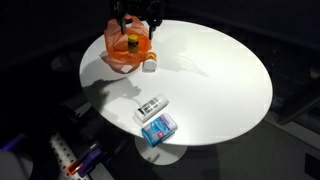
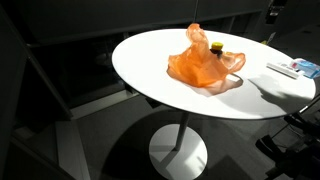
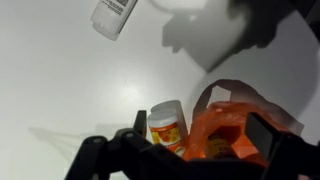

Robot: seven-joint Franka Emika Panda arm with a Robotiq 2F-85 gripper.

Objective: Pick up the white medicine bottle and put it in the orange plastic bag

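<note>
The white medicine bottle [image 3: 165, 122] has a white cap and an orange label. It lies on the white table right beside the orange plastic bag [image 3: 228, 135], outside it. In an exterior view the bottle [image 1: 150, 62] sits at the bag's [image 1: 124, 52] edge. The bag [image 2: 198, 67] lies crumpled and holds a yellow-capped dark amber bottle [image 2: 215, 47]. My gripper [image 3: 200, 130] hovers above the bag and bottle with its jaws open and empty. It shows dark at the table's far edge [image 1: 135, 20].
A white labelled pack [image 3: 114, 15] lies farther along the table, seen also in an exterior view [image 1: 152, 105]. A blue box [image 1: 158, 128] lies near the table's [image 1: 230, 80] front edge. The surroundings are dark.
</note>
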